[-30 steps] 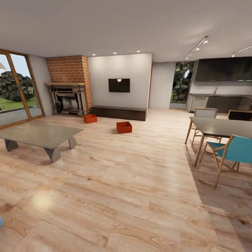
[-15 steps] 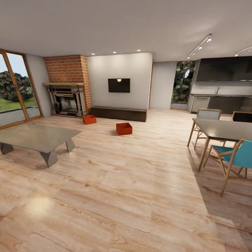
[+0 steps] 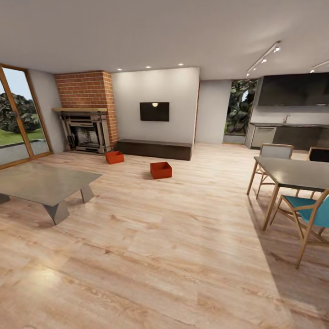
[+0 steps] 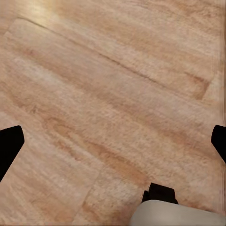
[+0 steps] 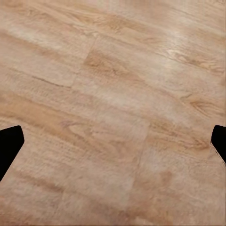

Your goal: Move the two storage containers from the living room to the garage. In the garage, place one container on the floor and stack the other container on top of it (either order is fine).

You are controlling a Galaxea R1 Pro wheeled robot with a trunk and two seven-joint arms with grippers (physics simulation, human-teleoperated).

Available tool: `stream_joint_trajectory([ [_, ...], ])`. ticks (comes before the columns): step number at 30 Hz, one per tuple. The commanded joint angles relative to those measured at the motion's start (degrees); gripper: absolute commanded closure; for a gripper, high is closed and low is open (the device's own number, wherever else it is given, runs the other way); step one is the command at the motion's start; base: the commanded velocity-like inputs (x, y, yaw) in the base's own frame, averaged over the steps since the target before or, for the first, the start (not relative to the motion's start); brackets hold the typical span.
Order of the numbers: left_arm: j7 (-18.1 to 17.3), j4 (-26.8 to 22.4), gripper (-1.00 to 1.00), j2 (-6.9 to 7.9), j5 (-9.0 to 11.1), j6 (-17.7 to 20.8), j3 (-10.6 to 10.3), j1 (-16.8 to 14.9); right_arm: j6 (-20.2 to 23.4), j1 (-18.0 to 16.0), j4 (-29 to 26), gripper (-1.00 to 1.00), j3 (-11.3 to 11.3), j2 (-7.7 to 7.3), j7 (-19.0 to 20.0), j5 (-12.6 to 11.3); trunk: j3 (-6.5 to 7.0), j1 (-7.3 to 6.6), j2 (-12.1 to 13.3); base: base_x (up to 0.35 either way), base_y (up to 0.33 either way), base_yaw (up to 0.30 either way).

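Two orange-red open-top storage containers sit on the light wood floor of the living room. One container (image 3: 114, 157) lies near the brick fireplace (image 3: 86, 112); the other container (image 3: 161, 170) stands in front of the long dark low cabinet (image 3: 153, 149). Both are far ahead of me. In the left wrist view my left gripper (image 4: 113, 143) is open, its black fingertips (image 4: 9, 147) wide apart over bare planks. In the right wrist view my right gripper (image 5: 113, 141) is open too, with wood floor between its fingertips (image 5: 9, 145).
A low grey coffee table (image 3: 41, 183) stands at the left. A dark dining table (image 3: 292, 171) with a teal chair (image 3: 310, 205) is at the right. Glass doors (image 3: 16, 114) line the left wall, and a kitchen counter (image 3: 288, 132) is at the back right.
The whole head view has shifted: the camera has moved forward and turned slightly, so the containers look a little nearer and the coffee table sits further left.
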Motion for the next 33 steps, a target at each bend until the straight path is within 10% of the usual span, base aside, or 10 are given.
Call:
stream_joint_trajectory([
  [1,0.04,-0.09,-1.0,-0.01,0.18,-0.08,0.0,0.03,-0.04,0.02,-0.07,-1.0,-0.03,0.0,-0.06,0.3,-0.04,0.04,-0.02,0.324,-0.148,0.0],
  [33,0.05,-0.09,-1.0,-0.01,0.18,-0.08,0.0,0.03,-0.04,0.02,-0.07,-1.0,0.06,0.0,0.36,0.39,-0.04,0.04,-0.02,0.311,-0.15,0.075],
])
